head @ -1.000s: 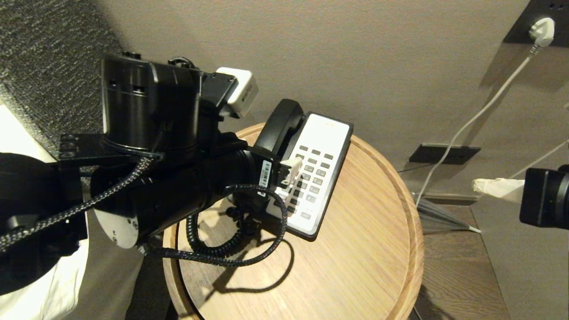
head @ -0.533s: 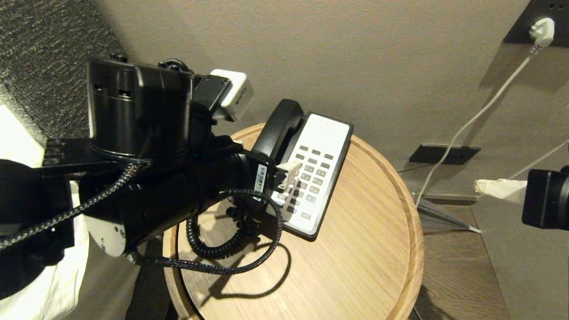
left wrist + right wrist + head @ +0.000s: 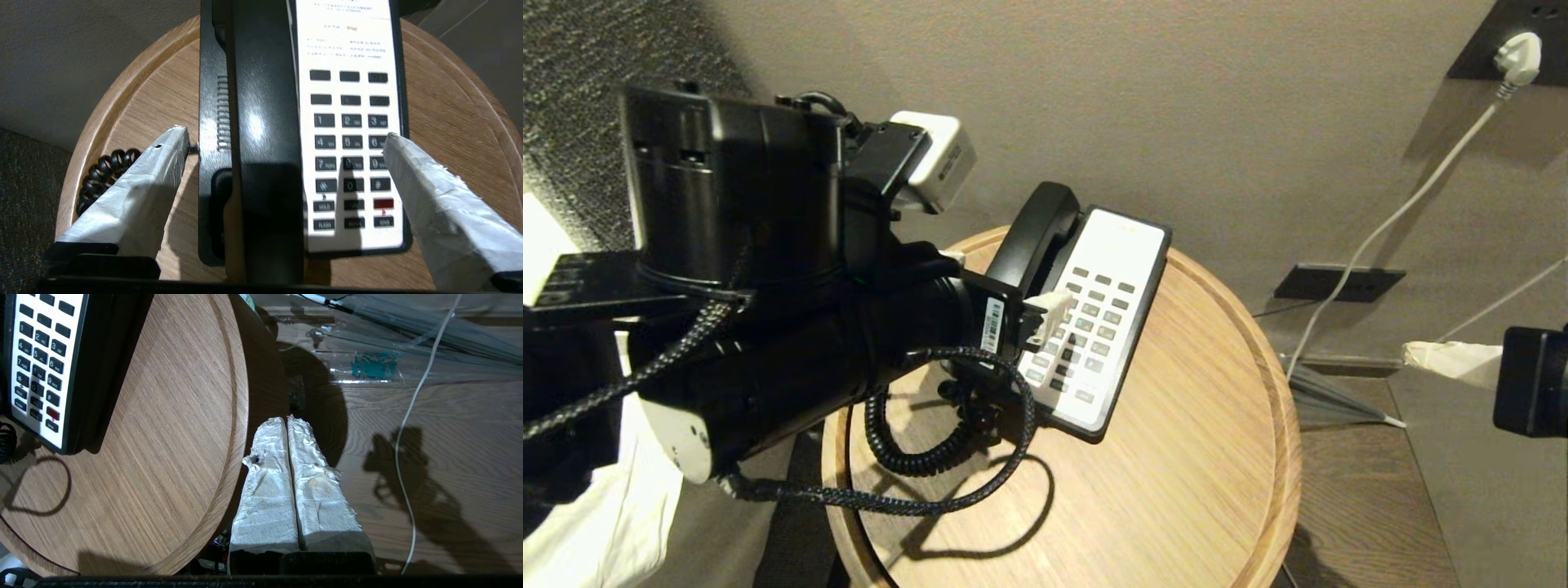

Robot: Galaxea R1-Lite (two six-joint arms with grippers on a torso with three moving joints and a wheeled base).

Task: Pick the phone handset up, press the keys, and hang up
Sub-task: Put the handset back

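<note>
Handset position: the long black plastic phone handset (image 3: pixel 265 134) is seated in its cradle on the left side of the black-and-white phone base (image 3: pixel 351 49), which lies on the round light-wood tabletop (image 3: pixel 1176 457). A black coiled cord (image 3: pixel 907 449) is looped on the tabletop beside the near end of the base. The left hand (image 3: pixel 286 141) is held above the phone with its two tape-wrapped fingers (image 3: pixel 163 163) spread wide; one finger is positioned over the bare wood just beside the outer edge of the base, the other over the right column of the grey keypad (image 3: pixel 351 143), so that the handset lies between them. Contact with the handset is not seen at either finger. The right hand (image 3: pixel 286 420) is held off the tabletop's right edge, above the dark wooden floor (image 3: pixel 449 457), with its wrapped fingers pressed together and nothing between them. A white cable (image 3: pixel 1388 229) is run from a wall plug (image 3: pixel 1517 55) down toward the floor.
</note>
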